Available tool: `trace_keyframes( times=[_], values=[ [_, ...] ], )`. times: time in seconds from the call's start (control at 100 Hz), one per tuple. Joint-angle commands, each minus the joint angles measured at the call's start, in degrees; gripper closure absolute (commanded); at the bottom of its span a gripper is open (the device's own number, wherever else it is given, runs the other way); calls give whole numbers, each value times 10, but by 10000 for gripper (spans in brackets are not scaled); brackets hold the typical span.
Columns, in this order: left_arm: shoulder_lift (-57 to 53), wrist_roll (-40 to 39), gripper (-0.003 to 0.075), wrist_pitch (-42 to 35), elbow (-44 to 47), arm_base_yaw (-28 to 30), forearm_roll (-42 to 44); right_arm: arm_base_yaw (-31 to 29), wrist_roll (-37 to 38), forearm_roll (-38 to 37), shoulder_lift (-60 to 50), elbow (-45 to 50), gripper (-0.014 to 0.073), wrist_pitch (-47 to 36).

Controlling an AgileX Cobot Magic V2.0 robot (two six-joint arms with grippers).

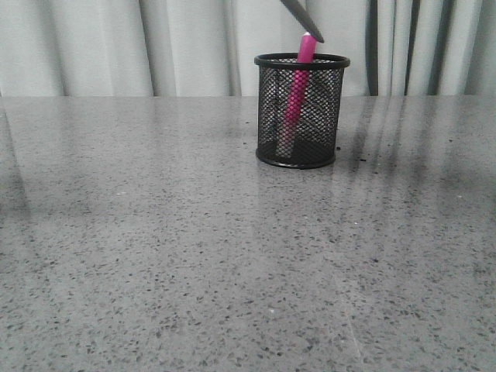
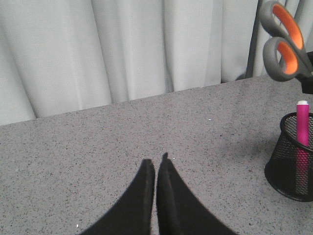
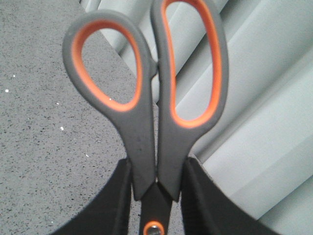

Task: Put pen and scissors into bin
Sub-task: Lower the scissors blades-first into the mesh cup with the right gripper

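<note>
The black mesh bin (image 1: pixel 322 108) stands on the table at centre-right, and the pink pen (image 1: pixel 297 93) leans upright inside it. The grey tip of the scissors' blades (image 1: pixel 302 17) hangs just above the rim, pointing down. My right gripper (image 3: pixel 157 165) is shut on the scissors (image 3: pixel 146 103) just below the orange-lined handle loops, with the handles up. The left wrist view shows my left gripper (image 2: pixel 157 164) shut and empty over bare table, well to the side of the bin (image 2: pixel 281 166). The pen (image 2: pixel 302 125) and the scissors' handles (image 2: pixel 283 44) also show there.
The grey speckled table (image 1: pixel 155 248) stretches wide in front of and beside the bin. A pale pleated curtain (image 1: pixel 116 46) hangs behind the table's far edge.
</note>
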Motion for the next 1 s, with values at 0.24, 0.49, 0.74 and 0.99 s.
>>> trace_keyframes(
  times=[0.24, 0.49, 0.74, 0.99],
  values=[
    [-5, -2, 739, -35, -15, 2, -13, -48, 449, -271, -25, -23, 670, -12],
    [-5, -2, 739, -35, -15, 2, -13, -50, 697, -412, -27, -20, 670, -88],
    [-5, -2, 739, -35, -15, 2, -13, -49, 751, -423, -29, 16, 670, -138],
    [-5, -2, 739, -35, -15, 2, -13, -33, 753, -436, -30, 43, 670, -161]
  ],
)
